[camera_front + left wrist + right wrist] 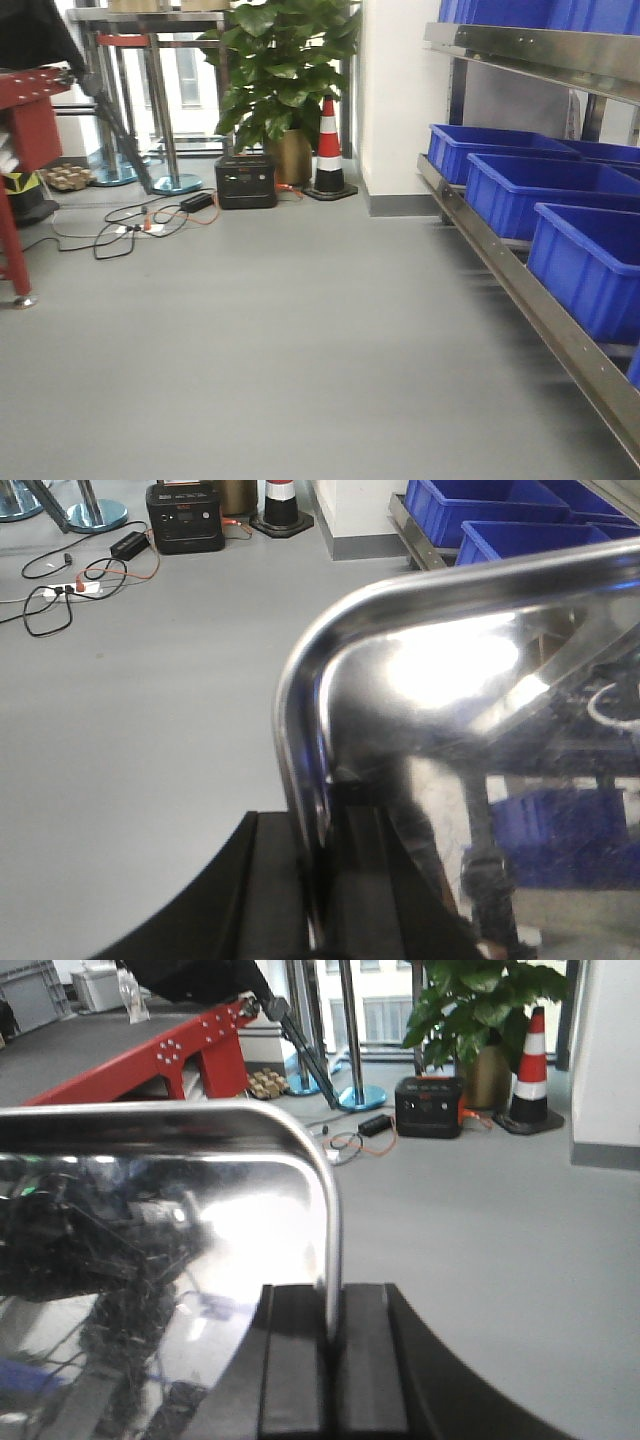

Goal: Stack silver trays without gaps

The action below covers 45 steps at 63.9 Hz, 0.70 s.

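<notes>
One silver tray fills the left wrist view [470,680] and the right wrist view [170,1220], held up above the grey floor. My left gripper [322,880] is shut on the tray's left rim, one black finger on each side of the rim. My right gripper [333,1360] is shut on the tray's right rim in the same way. The shiny tray bottom mirrors the arms and blue bins. No tray and no gripper shows in the front view. Other trays are out of view.
A steel rack [520,290] with deep blue bins [590,265] runs along the right. Ahead stand a potted plant [285,80], a traffic cone [328,150], a black power box [246,182] with cables [130,225] and a red frame [25,130] at left.
</notes>
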Tool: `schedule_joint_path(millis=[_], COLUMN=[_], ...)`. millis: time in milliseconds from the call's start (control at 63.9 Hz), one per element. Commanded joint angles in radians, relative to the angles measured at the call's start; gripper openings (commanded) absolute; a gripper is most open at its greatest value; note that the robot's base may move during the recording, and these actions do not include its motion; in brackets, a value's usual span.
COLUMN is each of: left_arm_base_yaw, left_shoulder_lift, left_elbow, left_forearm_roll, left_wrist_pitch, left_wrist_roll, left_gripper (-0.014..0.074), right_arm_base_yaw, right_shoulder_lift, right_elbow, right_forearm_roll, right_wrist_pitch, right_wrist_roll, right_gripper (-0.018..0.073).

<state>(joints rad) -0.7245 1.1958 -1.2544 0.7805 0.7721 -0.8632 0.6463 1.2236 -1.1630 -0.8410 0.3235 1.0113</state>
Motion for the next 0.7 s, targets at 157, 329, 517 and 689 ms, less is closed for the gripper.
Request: schedule_joint_path(millis=[157, 329, 517, 689], left_arm_base_yaw=[-0.019, -0.019, -0.019, -0.019], left_shoulder_lift=[0.007, 0.007, 0.007, 0.007], left_elbow=[-0.008, -0.008, -0.008, -0.008], left_forearm_roll=[-0.022, -0.022, -0.022, -0.009], left_wrist_pitch=[-0.158, -0.158, -0.160, -0.160], left_wrist_roll=[0.020, 0.020, 0.020, 0.020], left_gripper=[-0.0016, -0.0016, -0.0016, -0.0016], right_arm_base_yaw=[0.025, 0.025, 0.025, 0.025], right_shoulder_lift=[-0.003, -0.003, -0.003, -0.003], right_elbow=[-0.012, -0.012, -0.012, -0.012], right_forearm_roll=[-0.002, -0.002, -0.002, -0.002], right_wrist_pitch=[-0.365, -0.449, -0.490, -0.493], right_wrist_roll=[-0.007, -0.007, -0.007, -0.007], right_gripper=[-0.0066, -0.0066, -0.0066, -0.0066])
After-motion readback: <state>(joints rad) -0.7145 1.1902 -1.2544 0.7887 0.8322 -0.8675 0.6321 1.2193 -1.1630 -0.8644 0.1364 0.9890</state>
